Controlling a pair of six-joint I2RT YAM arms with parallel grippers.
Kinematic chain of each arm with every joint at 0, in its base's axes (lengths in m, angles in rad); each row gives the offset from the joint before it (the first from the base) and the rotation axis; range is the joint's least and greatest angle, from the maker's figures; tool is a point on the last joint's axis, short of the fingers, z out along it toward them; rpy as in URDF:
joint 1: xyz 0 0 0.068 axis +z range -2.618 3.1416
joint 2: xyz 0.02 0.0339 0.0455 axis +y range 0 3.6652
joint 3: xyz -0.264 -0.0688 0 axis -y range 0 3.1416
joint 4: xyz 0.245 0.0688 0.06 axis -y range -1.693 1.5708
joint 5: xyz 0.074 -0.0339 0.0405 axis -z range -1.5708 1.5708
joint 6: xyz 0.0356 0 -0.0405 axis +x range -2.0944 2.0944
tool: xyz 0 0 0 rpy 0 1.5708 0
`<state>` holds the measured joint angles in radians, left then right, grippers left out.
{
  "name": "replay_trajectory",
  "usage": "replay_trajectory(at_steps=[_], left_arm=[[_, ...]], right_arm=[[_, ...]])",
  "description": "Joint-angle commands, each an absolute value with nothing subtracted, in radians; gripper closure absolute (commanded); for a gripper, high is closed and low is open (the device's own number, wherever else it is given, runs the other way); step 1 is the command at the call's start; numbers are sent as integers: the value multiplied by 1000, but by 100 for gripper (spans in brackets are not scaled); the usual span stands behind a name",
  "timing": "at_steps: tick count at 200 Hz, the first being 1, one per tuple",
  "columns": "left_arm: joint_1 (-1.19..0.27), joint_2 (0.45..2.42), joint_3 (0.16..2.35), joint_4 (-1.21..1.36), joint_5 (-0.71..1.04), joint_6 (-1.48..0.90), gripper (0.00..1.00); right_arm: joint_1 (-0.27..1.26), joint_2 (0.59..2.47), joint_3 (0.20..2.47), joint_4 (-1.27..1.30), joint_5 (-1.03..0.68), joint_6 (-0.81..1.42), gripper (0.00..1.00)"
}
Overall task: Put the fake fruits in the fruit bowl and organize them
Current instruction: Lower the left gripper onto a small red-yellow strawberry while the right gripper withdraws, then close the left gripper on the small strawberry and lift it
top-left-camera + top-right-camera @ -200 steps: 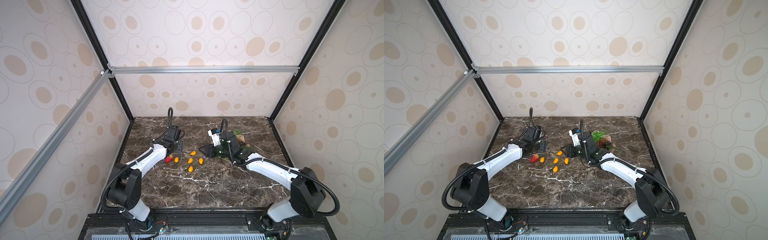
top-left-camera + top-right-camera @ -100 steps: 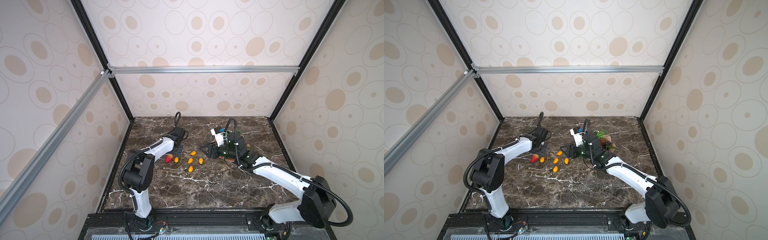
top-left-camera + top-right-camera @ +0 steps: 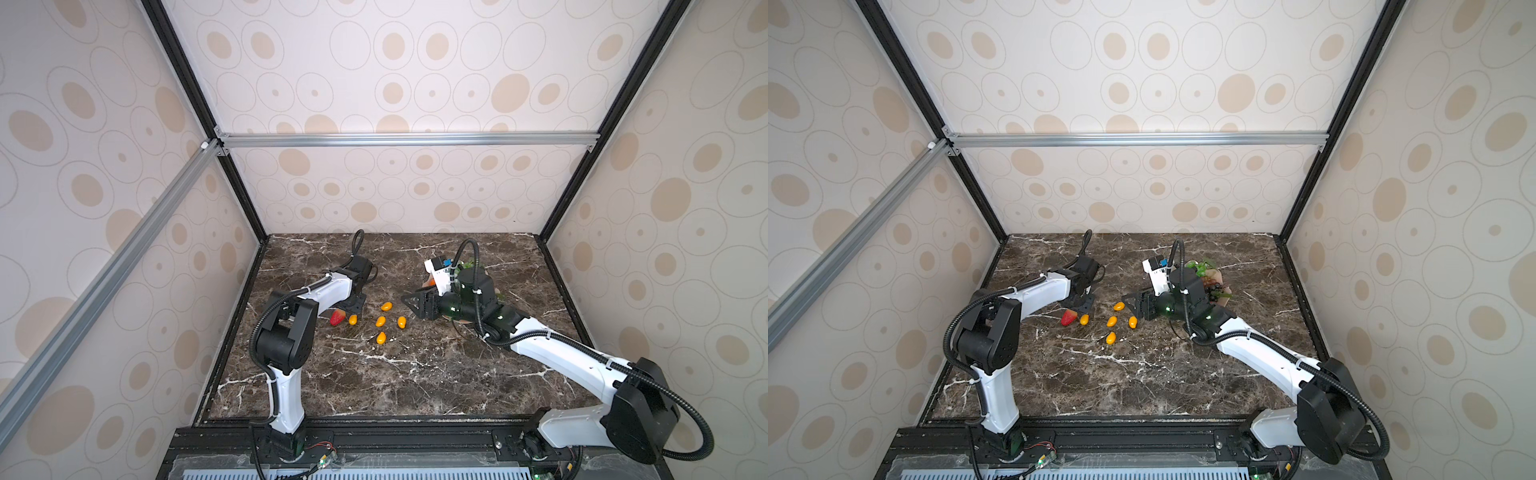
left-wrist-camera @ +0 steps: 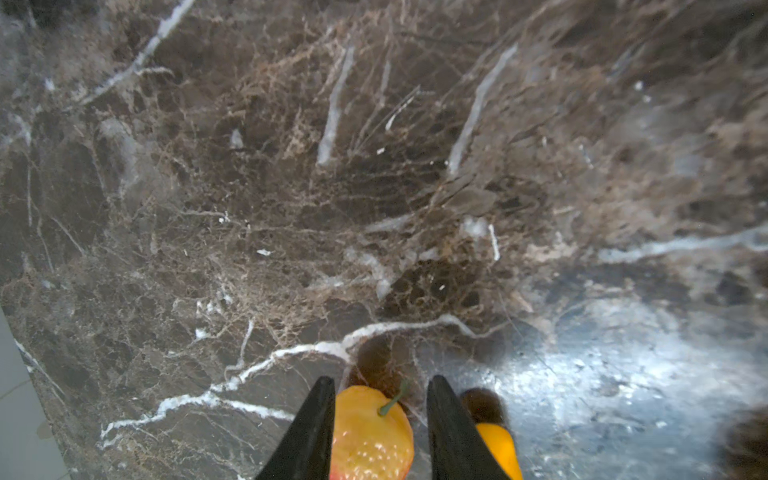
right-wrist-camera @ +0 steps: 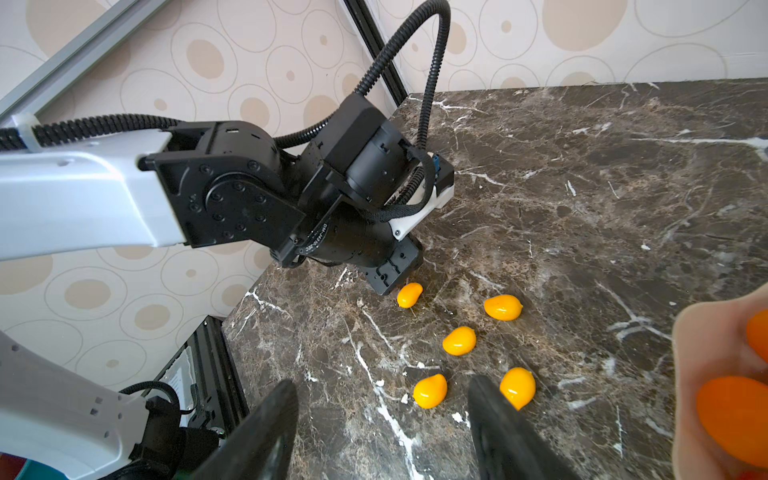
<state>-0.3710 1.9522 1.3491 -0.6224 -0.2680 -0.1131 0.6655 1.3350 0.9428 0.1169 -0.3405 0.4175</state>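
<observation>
Left claw closing around strawberry; open marble table spreads toward front edge.

Five glossy yellow-orange kumquats lay loose outside the fruit bowl. In both top views, four of them sat around the middle one at 1, 3, 6 and 9 o'clock, none touching another. Just beyond the 9 o'clock kumquat a red strawberry lay low, between the still-open fingers of the left gripper, its paler yellow end bearing a thin green stem. At about 2 o'clock from the cluster stood the pale pink bowl, largely hidden, holding dark grapes, green leaves and orange tangerines.
</observation>
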Motion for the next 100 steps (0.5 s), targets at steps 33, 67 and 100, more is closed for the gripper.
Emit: replay_trajectory(at_steps=[33, 67, 100], left_arm=[[-360, 1997, 1390, -651, -293, -69, 69], [-359, 2008, 1396, -649, -292, -66, 73], [-360, 2019, 1405, -653, -294, -63, 77]], right_arm=[[662, 1325, 930, 138, -347, 415, 32], [662, 1321, 922, 140, -345, 418, 32], [662, 1319, 923, 137, -346, 418, 32]])
